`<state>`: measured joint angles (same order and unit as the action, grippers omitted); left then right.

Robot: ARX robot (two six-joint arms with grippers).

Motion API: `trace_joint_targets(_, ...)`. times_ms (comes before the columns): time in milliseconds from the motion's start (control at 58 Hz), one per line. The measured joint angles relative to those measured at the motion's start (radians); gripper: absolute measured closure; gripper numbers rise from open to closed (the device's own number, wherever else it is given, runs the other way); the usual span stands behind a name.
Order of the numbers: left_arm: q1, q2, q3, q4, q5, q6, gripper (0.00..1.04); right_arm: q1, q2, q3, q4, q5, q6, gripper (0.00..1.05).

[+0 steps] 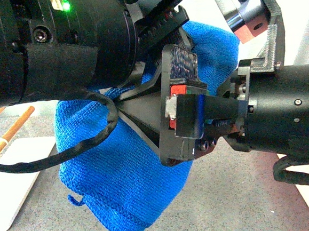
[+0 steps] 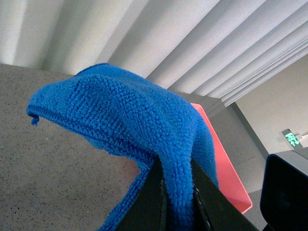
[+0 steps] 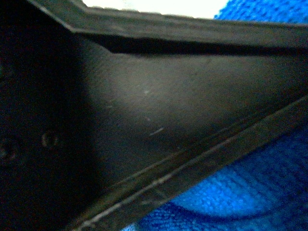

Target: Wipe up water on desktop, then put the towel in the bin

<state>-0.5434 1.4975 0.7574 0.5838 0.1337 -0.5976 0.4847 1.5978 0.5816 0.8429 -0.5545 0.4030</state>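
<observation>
Left gripper (image 2: 176,192): its jaws are closed on a narrow fold of the towel (image 1: 121,171), as the left wrist view shows.
Right gripper (image 1: 184,113): it is just beside the towel and close to the left arm; I cannot tell if its jaws are open or closed.
Towel place: it hangs in the air above the desktop (image 1: 247,204), over the middle part, away from the left edge where the white rack (image 1: 10,180) lies.
Bin (image 2: 221,163): it stands behind the towel, near the bench edge along the ribbed wall.
Towel axis: the long axis is steeply tilted, and the loose bunched end points down to the desktop.
Risk one: the two arms are crowded, so I judge they may collide, or the right gripper may catch the black cable (image 1: 109,121).
Risk two: the grip is on a thin fold only, so the towel may slip out.
Risk three: the long hanging end may fall over the bin's rim, outside.
</observation>
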Motion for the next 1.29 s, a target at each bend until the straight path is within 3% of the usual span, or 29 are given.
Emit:
trace_joint_targets(362,0.000,0.000,0.000,0.000,0.000,0.001,0.98,0.009,0.020,0.000,-0.016,0.077,0.051,0.98)
trace_joint_targets(483,-0.001,0.000,0.000,0.000,0.007,-0.001,0.76,0.006,0.020,0.000,-0.034,0.085,0.051,1.00)
trace_joint_targets(1001,0.000,0.002,-0.001,-0.002,-0.008,-0.002,0.08,-0.014,0.005,-0.004,-0.073,0.109,0.046,1.00)
trace_joint_targets(1156,0.001,0.003,-0.002,-0.002,-0.008,-0.002,0.07,-0.019,-0.005,-0.006,-0.093,0.111,0.037,1.00)
trace_joint_targets(1225,-0.016,0.006,-0.023,0.069,-0.156,0.065,0.13,-0.023,-0.008,-0.009,-0.105,0.110,0.034,1.00)
trace_joint_targets(1294,-0.020,-0.013,-0.092,0.197,-0.403,0.217,0.23,-0.025,-0.008,-0.014,-0.113,0.111,0.030,1.00)
